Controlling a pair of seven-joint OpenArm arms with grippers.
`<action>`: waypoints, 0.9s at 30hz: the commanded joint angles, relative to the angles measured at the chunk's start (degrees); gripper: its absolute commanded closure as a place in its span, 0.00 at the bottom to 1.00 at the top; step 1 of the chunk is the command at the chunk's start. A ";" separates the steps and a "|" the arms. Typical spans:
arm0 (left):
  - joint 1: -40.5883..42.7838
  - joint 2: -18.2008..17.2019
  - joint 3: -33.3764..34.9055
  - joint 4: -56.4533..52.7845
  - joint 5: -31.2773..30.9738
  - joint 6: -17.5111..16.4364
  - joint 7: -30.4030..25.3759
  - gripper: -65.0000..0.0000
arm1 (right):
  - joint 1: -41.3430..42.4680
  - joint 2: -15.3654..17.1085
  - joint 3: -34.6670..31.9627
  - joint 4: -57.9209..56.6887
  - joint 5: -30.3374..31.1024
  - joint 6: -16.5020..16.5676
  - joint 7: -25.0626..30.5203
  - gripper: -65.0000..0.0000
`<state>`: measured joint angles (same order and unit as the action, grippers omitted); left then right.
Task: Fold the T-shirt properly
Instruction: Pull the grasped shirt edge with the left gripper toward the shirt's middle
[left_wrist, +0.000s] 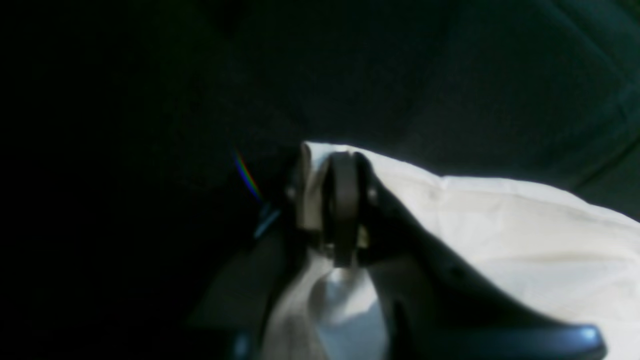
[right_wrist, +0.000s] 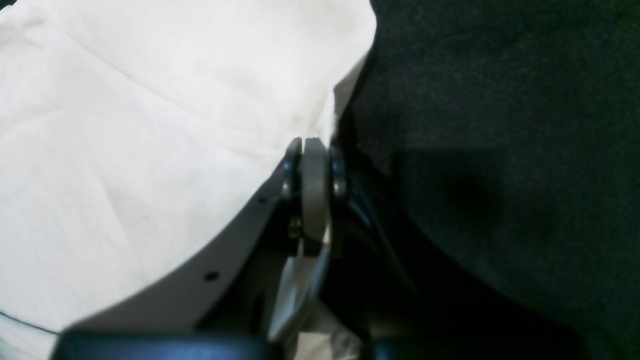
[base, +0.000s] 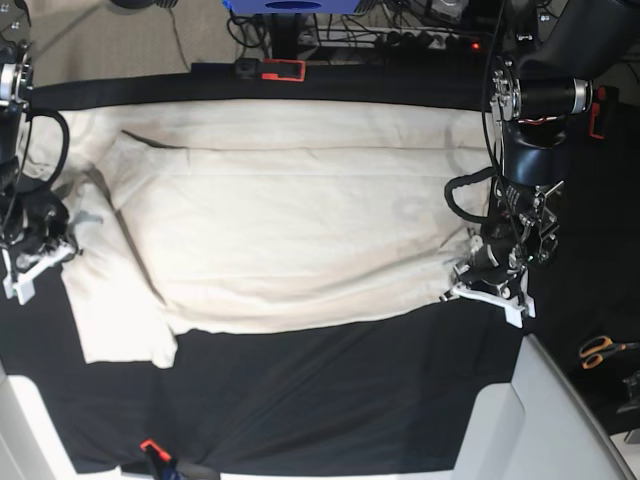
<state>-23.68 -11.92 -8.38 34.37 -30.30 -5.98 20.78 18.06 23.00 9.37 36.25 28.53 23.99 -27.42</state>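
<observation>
Cloth lay spread across the black table (base: 330, 400) as both arms took hold of the cream T-shirt (base: 300, 230) at its two ends. In the base view the garment stretched almost the full width of the dark surface, one sleeve hanging down toward the near edge on that view's left.

The left gripper (left_wrist: 345, 210) was clamped on a corner of the shirt; its wrist camera showed a fold of cream fabric pinched between dark jaws, with more cloth bunched below. The right gripper (right_wrist: 312, 195), at the opposite end, had its jaws pressed together at the very edge of the cloth. Its wrist view showed fabric running up to and beneath the fingers, so it appeared to be grasping the hem too, though the pinch itself was partly hidden.

The step in hand looked like a fold, with both edges secured and part of the shirt already turned over. The next move would call for lifting both ends evenly and carrying them across together, keeping the cloth taut enough not to sag or slip from either grip.

No container was in view. Orange-handled scissors (base: 600, 350) lay off the table at the base view's right.
</observation>
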 joint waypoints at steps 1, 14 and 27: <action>-0.89 -0.34 0.07 0.31 -0.16 0.13 1.16 0.95 | 1.23 1.30 0.17 0.63 0.78 0.23 1.00 0.99; -2.47 -0.43 0.07 1.72 12.06 0.04 0.98 1.00 | 1.14 1.30 0.17 0.72 0.78 0.23 1.00 0.99; -3.18 -0.34 0.07 9.01 13.38 0.04 1.33 1.00 | 4.13 1.74 0.08 2.12 0.78 0.23 1.09 0.99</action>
<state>-25.36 -11.60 -8.21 42.22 -16.71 -6.00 23.20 20.58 23.38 9.37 37.32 28.51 23.90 -27.40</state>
